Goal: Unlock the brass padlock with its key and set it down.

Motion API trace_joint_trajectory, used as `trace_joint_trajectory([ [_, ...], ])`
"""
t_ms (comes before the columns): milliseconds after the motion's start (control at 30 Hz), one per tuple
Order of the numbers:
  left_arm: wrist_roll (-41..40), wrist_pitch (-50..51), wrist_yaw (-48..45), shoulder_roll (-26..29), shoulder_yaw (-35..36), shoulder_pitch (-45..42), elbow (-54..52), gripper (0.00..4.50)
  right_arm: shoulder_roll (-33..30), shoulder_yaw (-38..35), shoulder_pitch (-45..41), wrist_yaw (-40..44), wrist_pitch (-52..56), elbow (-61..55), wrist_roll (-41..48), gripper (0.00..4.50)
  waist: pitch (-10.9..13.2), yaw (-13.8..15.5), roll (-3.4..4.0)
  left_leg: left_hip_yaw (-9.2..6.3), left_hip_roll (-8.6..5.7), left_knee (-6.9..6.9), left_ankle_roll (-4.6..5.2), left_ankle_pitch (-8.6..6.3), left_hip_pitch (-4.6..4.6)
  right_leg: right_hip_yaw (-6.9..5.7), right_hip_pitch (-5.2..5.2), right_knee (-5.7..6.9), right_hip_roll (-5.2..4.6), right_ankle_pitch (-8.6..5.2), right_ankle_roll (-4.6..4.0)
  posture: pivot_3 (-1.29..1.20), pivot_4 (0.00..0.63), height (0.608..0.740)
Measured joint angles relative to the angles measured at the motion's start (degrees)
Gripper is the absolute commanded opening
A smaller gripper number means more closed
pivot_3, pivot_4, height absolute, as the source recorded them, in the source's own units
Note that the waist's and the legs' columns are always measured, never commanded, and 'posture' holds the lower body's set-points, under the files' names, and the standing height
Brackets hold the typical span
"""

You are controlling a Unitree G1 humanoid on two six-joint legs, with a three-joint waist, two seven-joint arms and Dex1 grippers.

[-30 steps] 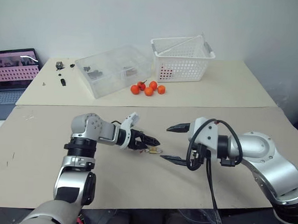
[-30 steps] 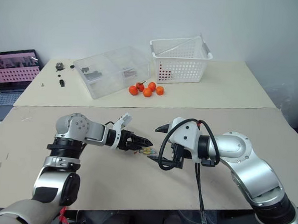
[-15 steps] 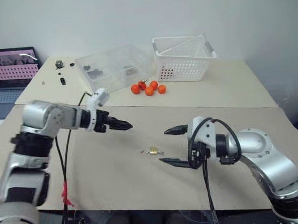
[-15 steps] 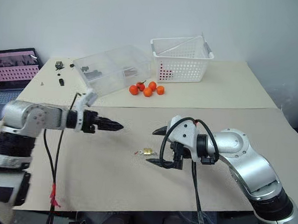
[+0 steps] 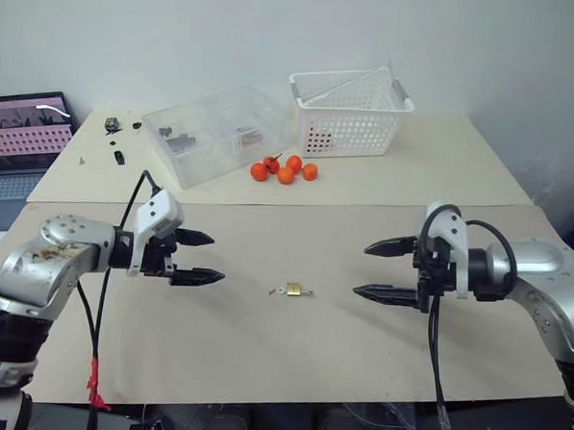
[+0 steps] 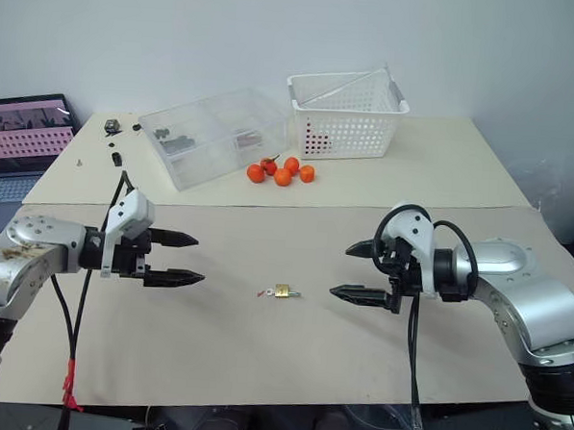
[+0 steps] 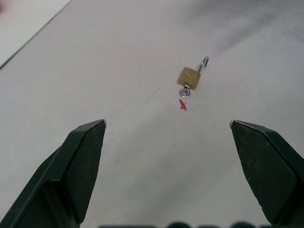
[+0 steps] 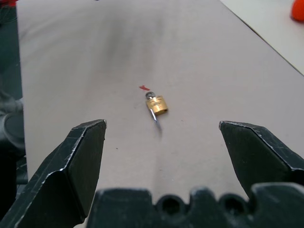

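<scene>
Left wrist view shows you the brass padlock lying on the surface, shackle swung free, the key at its base. Both the left gripper and right gripper stand wide open and empty, well apart on either side. The set-down looks done; your next move is just to keep clear.
</scene>
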Motion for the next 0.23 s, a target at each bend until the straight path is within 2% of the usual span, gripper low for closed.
trace_joint_trajectory([
  [233, 5.01, -8.22, 6.20, -4.05, 1.05, 1.99, -1.44, 4.47, -0.16, -1.63, 1.83, -0.96, -0.32, 2.36, -0.64, 4.50, 0.00, 0.13, 0.00, 0.09, -0.02, -0.01, 0.00, 0.00, 0.04, 0.04, 0.05, -0.03, -0.02, 0.01, 0.01, 0.00, 0.150, 0.740],
])
